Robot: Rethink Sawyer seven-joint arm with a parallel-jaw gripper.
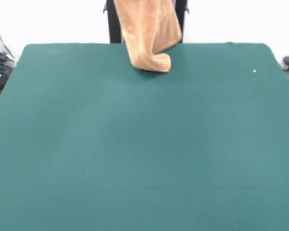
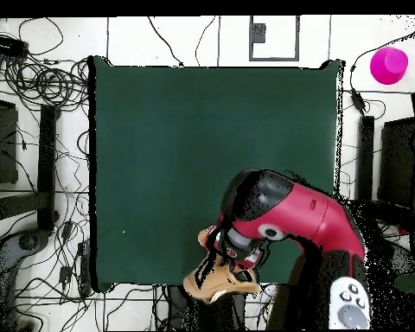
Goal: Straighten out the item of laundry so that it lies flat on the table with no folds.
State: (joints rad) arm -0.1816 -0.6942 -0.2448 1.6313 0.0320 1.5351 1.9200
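The golden-tan towel (image 1: 149, 33) hangs bunched from above the top edge of the front view. Its lower end curls onto the dark green table (image 1: 144, 144) near the far edge, in front of the pedestal. In the overhead view the towel (image 2: 213, 281) shows as a crumpled tan mass at the table's (image 2: 211, 147) bottom edge, partly under the red arm. My gripper (image 2: 228, 252) sits below the arm's wrist, shut on the towel's upper part and holding it lifted. The towel's label and its bands do not show.
The black pedestal post (image 1: 114, 24) stands behind the towel. A small white speck (image 1: 254, 71) lies at the table's far right. A pink object (image 2: 389, 66) sits off the table's corner. Cables (image 2: 38, 86) lie on the floor beside the table.
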